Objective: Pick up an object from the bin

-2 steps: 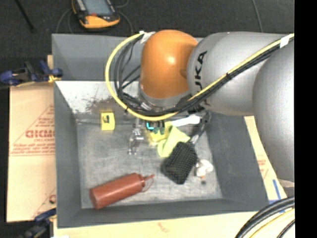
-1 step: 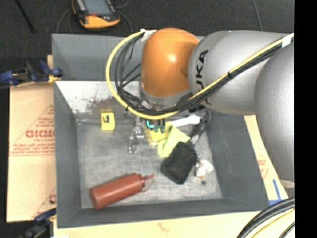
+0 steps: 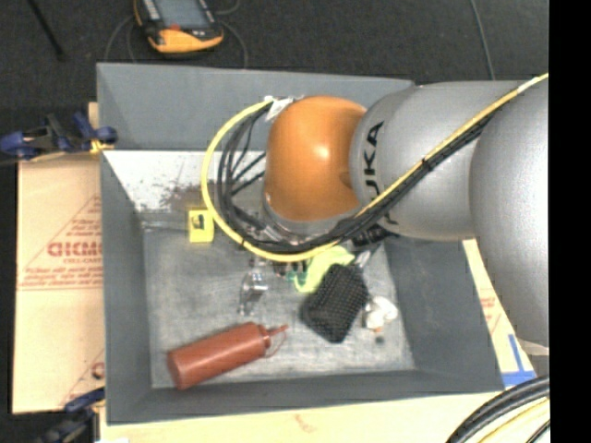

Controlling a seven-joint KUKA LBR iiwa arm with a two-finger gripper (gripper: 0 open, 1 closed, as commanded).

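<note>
Two nearest things: red-brown bottle (image 3: 222, 353) lying along the bin's (image 3: 125, 275) lower wall; black studded block (image 3: 334, 305) right of its cap
My gripper (image 3: 252, 292): near the cap; grip state I cannot tell
Good practice: I should descend centred across the bottle, clear of the block

You had one camera above the grey metal bin (image 3: 122, 284), looking down into it slightly from one side. The KUKA arm (image 3: 443, 164) stood at the view's right, close under the lens.
</note>
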